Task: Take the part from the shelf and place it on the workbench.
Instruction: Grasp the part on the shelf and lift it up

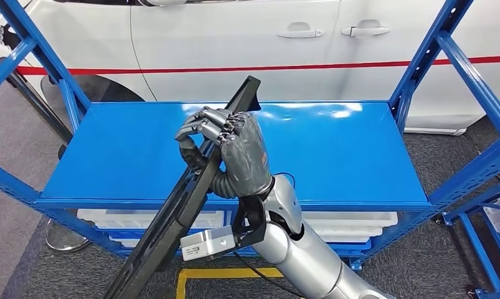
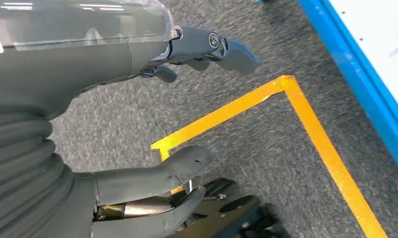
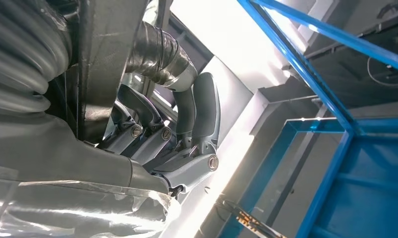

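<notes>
Above the blue shelf (image 1: 334,156), the right hand (image 1: 225,146) grips the part (image 1: 191,199), a long black strip held on a slant from low on the robot's left up toward the car (image 1: 235,37) behind; the fingers (image 1: 213,121) wrap its upper half, with the top end poking out beyond them. The part is lifted clear of the shelf top. The left hand (image 2: 137,124) hangs over grey carpet (image 2: 261,144) with orange tape (image 2: 306,124), fingers apart and holding nothing. White trays (image 1: 353,219) sit on the lower level.
</notes>
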Controlling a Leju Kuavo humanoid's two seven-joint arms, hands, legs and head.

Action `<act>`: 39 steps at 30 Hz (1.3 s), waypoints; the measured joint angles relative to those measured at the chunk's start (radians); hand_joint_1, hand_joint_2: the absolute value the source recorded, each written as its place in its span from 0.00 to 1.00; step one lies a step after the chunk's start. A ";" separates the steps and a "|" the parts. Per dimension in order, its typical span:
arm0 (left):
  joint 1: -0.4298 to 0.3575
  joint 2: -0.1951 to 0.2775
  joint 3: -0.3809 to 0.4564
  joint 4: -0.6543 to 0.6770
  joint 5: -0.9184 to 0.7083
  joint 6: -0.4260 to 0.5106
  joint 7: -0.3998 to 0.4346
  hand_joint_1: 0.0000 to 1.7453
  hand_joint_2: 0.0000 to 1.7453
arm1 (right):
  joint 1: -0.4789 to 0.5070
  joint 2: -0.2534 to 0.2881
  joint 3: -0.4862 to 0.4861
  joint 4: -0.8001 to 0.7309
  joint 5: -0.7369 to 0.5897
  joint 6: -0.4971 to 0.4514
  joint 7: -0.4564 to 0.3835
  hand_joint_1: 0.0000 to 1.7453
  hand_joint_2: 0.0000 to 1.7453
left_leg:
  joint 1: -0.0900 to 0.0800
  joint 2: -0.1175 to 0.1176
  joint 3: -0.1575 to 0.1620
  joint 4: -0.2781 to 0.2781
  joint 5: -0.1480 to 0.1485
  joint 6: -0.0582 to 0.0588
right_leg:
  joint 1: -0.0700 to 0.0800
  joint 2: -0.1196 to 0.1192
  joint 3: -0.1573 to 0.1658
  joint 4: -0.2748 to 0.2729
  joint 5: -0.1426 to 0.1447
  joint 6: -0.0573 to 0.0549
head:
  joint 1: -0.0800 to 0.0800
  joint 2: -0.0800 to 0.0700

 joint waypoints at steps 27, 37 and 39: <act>-0.012 -0.013 0.000 0.000 -0.014 -0.015 0.006 0.00 1.00 | -0.039 -0.005 0.003 0.036 0.035 -0.026 0.013 1.00 1.00 | -0.003 0.002 -0.028 -0.023 0.004 0.000 | 0.002 0.001 0.043 -0.008 -0.030 -0.009 | -0.001 0.000; -0.018 -0.013 0.000 0.000 -0.020 -0.017 0.009 0.00 1.00 | -0.042 -0.002 0.003 0.045 0.039 -0.028 0.014 1.00 1.00 | -0.015 0.001 0.150 -0.238 0.064 0.036 | 0.007 0.001 -0.006 -0.007 0.026 0.023 | 0.000 0.000; -0.021 -0.014 0.000 0.000 -0.025 -0.019 0.011 0.00 1.00 | -0.044 -0.003 0.003 0.045 0.045 -0.028 0.015 1.00 1.00 | -0.012 0.005 0.147 -0.252 0.082 0.050 | 0.005 0.003 -0.017 0.014 0.004 0.034 | 0.000 0.000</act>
